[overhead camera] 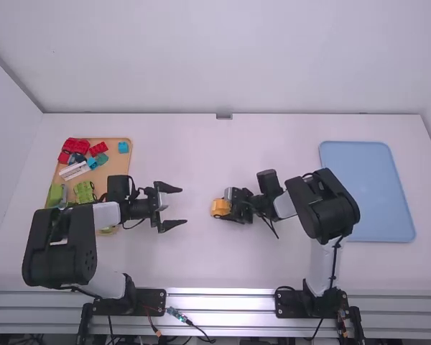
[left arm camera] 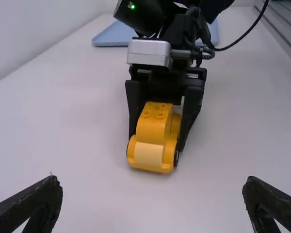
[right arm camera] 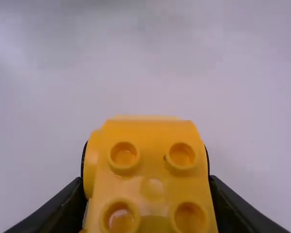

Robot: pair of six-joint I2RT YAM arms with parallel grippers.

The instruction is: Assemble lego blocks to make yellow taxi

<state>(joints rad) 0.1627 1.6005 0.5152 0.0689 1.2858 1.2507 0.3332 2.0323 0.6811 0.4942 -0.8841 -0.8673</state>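
High view: the right gripper (overhead camera: 231, 205) is clamped on the yellow block car (overhead camera: 219, 208) near the middle of the white table (overhead camera: 201, 154); the left gripper (overhead camera: 184, 205), fingers spread wide, lies between car and brown tray (overhead camera: 121, 164).

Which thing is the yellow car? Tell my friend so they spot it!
Near the middle of the white table, find the right arm's black two-finger gripper. It holds a small plastic-brick toy car. That's yellow with rounded sides, unlike the red plastic bricks on the tan tray.
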